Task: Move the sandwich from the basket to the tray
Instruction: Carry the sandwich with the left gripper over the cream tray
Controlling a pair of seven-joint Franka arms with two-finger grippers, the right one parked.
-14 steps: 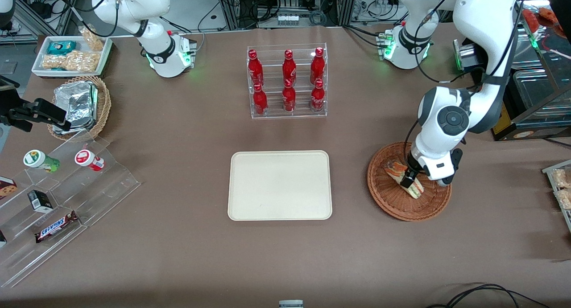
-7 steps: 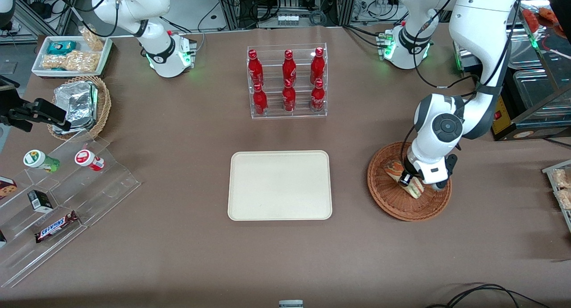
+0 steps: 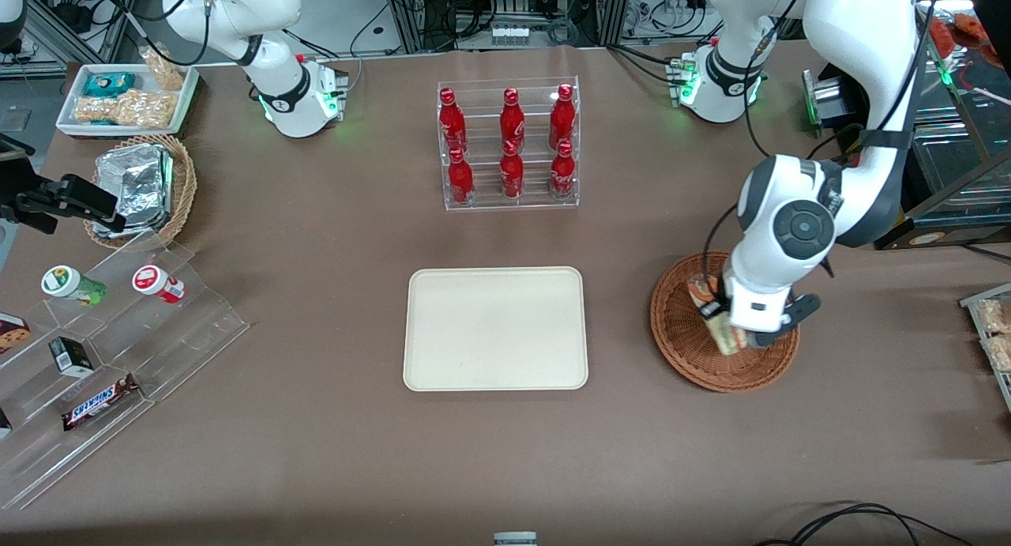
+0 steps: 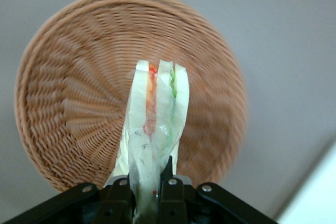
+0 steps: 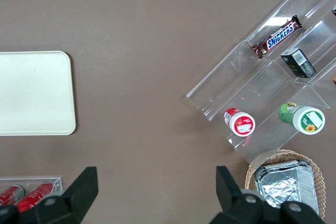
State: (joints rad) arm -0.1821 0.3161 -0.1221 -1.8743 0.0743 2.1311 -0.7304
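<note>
The sandwich (image 3: 713, 317), a wrapped wedge with pale bread and green and orange-red filling, hangs in my left gripper (image 3: 720, 318) above the reddish-brown wicker basket (image 3: 679, 340). In the left wrist view the gripper (image 4: 143, 187) is shut on the sandwich (image 4: 155, 114), which stands edge-on over the basket (image 4: 68, 103) and is lifted off its floor. The cream tray (image 3: 495, 327) lies on the table beside the basket, toward the parked arm's end, with nothing on it; it also shows in the right wrist view (image 5: 32, 93).
A clear rack of red bottles (image 3: 509, 143) stands farther from the front camera than the tray. A tan basket of foil packets (image 3: 142, 186), a white snack tray (image 3: 126, 97) and a clear stepped stand with snacks (image 3: 103, 348) sit toward the parked arm's end.
My gripper has closed on the sandwich and raised it off the basket floor, turning it more upright. The arm's wrist has risen and swung slightly.
</note>
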